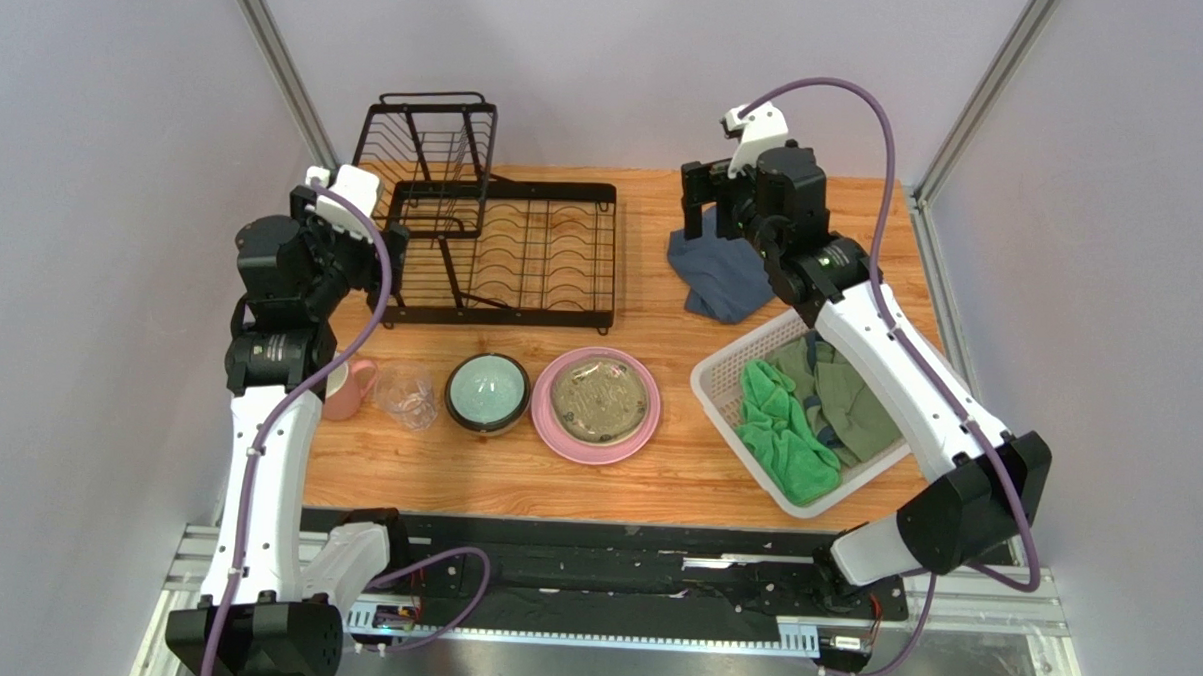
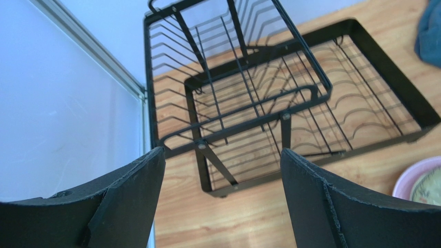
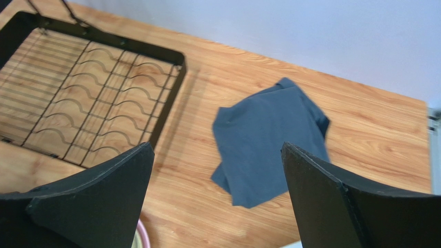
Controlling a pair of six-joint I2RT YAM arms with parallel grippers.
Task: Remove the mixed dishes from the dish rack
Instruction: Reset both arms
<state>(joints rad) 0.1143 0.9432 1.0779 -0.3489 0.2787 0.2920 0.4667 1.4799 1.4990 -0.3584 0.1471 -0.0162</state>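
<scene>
At 3 o'clock from the spread left gripper (image 2: 222, 153) lay the dish rack (image 1: 543, 254), long axis 9-to-3, seemingly bare; the spread right gripper (image 3: 217, 148) hung farther off.

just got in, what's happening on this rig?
The dish rack looks empty. The pink mug, glass tumbler, teal bowl and pink plate, with a tan dish on it, sit on the table in front. The left gripper by the rack's left end and the right gripper above a blue cloth are both open and empty.

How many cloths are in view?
3: a blue cloth on the table; a green cloth and a dark green cloth in the white basket. More may hide beneath.
</scene>
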